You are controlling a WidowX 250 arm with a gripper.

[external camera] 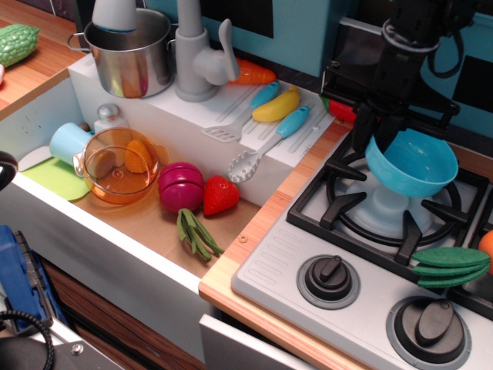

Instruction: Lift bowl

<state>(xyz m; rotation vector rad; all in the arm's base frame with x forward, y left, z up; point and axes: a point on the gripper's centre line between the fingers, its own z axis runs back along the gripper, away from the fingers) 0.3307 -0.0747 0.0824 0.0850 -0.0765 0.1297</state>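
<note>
Right now I've got the gripper (385, 129) clamped on the bowl's (410, 166) left rim; it hangs tilted directly below, apparently just clear of the burner grate (339, 204).

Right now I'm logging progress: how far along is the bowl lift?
Done: the gripper is shut on the rim of the bowl. In hand: the bowl hangs tilted, apparently clear of the burner grate. Left: little, perhaps raising it higher.

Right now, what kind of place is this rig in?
Most likely a toy play kitchen: a grey plastic stove with black burner grates, a grey plastic faucet above a sink, and a red plastic strawberry.
</note>
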